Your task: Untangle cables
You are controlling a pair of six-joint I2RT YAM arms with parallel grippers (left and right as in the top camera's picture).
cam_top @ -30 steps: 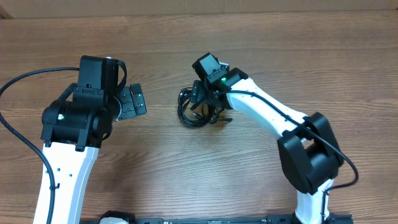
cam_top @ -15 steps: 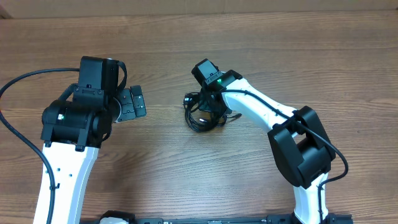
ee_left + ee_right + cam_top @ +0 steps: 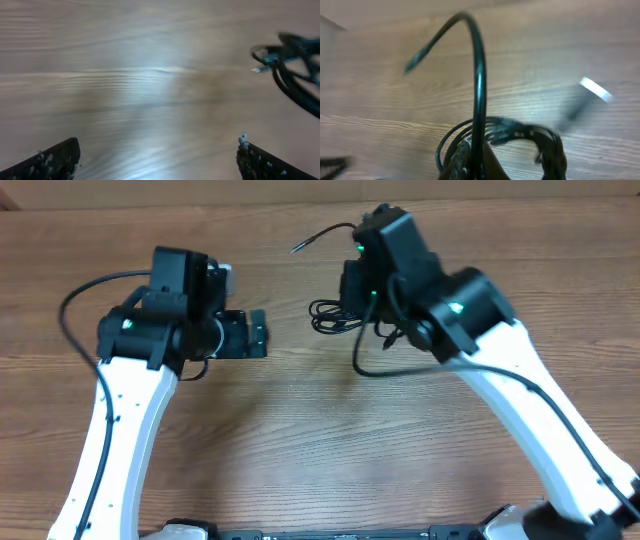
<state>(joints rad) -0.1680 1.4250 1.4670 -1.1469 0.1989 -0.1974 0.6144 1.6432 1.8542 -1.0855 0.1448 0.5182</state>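
Observation:
The cables [image 3: 333,318] are thin black cords in a loose bunch at the table's back middle. One strand with a plug end sticks out to the upper left, and another loop [image 3: 365,362] hangs toward the front. My right gripper [image 3: 352,298] is over the bunch and shut on a strand. In the right wrist view, that strand [image 3: 479,85] arches up from my shut right gripper [image 3: 477,167], with the coil [image 3: 542,145] just behind. My left gripper [image 3: 256,335] stands open left of the bunch. In the left wrist view, my left gripper [image 3: 157,165] holds nothing, and the cables [image 3: 295,62] lie far right.
The wooden table [image 3: 300,450] spreads under both arms. A thick black arm cable [image 3: 75,300] loops out beside the left arm. Another arm cable [image 3: 570,415] runs along the white right arm.
My right gripper has shut on a strand and carried the bunch toward the back of the table, its arm swinging up. The left arm has shifted right, closer to the cables.

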